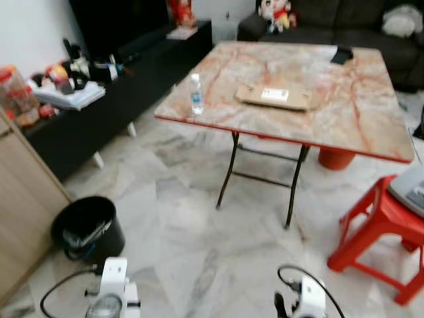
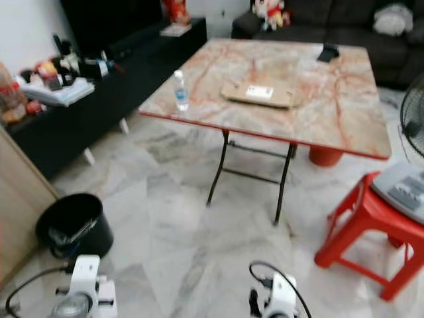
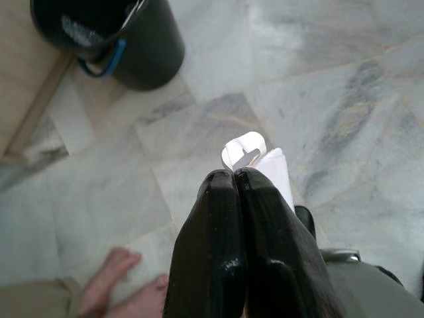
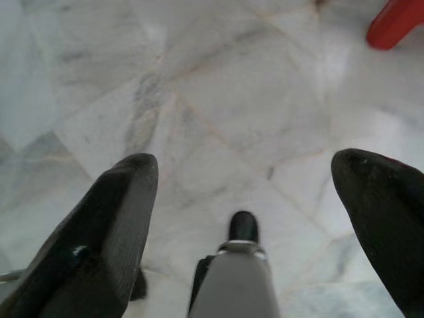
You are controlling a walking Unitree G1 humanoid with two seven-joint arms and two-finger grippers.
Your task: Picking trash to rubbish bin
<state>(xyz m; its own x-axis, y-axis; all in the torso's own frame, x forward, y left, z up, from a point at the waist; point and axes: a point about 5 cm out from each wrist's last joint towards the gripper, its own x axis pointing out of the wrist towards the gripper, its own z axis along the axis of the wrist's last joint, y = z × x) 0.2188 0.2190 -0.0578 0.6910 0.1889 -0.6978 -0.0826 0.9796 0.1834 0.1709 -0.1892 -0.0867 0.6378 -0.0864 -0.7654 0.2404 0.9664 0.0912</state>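
Note:
A black rubbish bin (image 1: 86, 228) with a liner stands on the marble floor at my left, beside a wooden cabinet. My left gripper (image 3: 233, 173) hangs low near the bin (image 3: 142, 50), fingers pressed together, and a small white scrap (image 3: 246, 150) sticks out past its tips. My right gripper (image 4: 245, 172) hangs open over bare floor, holding nothing. Ahead, a clear plastic bottle (image 1: 197, 95) stands near the corner of a marble-patterned folding table (image 1: 344, 106). A flat cardboard piece (image 1: 275, 97) lies at the table's middle.
A red plastic stool (image 1: 381, 225) carrying a grey device stands at the right, with a fan (image 2: 414, 112) behind it. A low black cabinet (image 1: 99, 116) with clutter runs along the left, and a dark sofa at the back. A person's bare feet (image 3: 126, 285) are close behind my left arm.

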